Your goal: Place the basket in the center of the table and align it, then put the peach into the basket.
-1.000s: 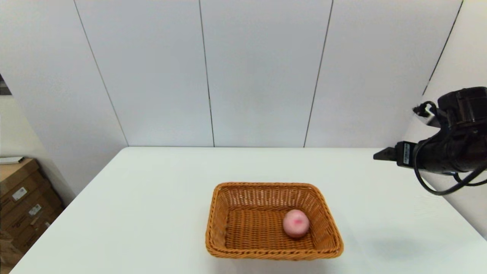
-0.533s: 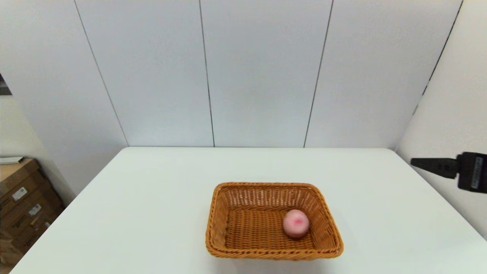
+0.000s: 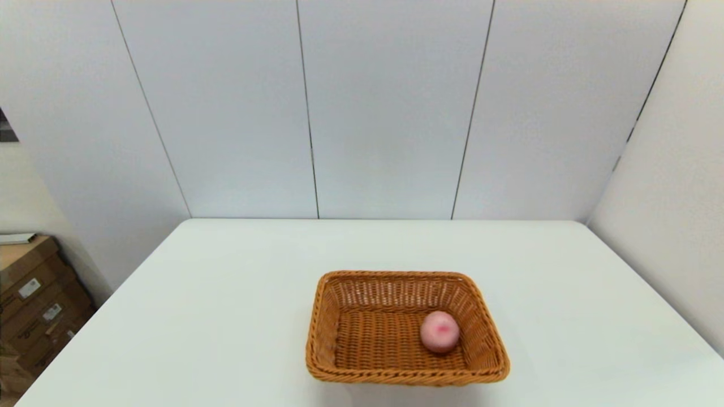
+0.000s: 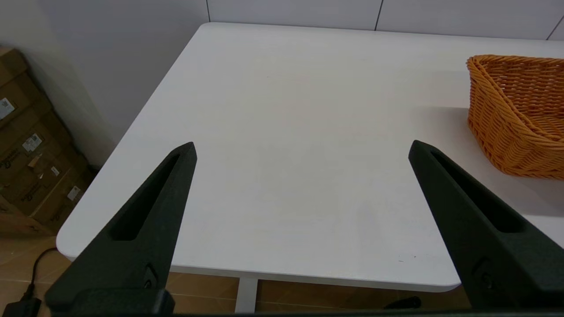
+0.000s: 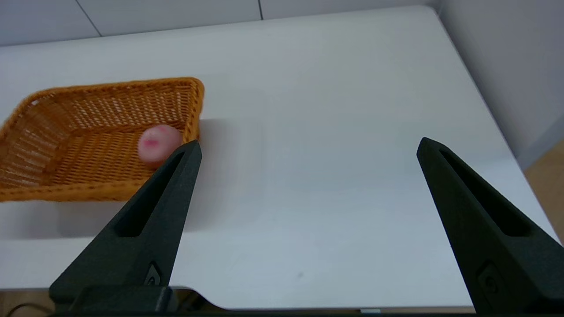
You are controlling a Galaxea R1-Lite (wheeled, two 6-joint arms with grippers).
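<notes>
The orange-brown wicker basket (image 3: 406, 328) sits on the white table (image 3: 226, 294), near its front middle. Inside it, toward its right side, lies the pale-pink peach (image 3: 439, 332) with its red blotch up. Neither arm shows in the head view. My right gripper (image 5: 308, 147) hangs open and empty off the table's near right corner, with the basket (image 5: 88, 132) and peach (image 5: 157, 143) beyond its fingers. My left gripper (image 4: 302, 147) is open and empty over the table's near left edge, and the basket (image 4: 515, 114) stands well off to its side.
Cardboard boxes (image 3: 34, 294) are stacked on the floor left of the table and also show as boxes (image 4: 31, 145) in the left wrist view. Grey wall panels close in behind the table and on its right.
The right arm has pulled back to the right and out of the head view. Basket and peach have not moved.
</notes>
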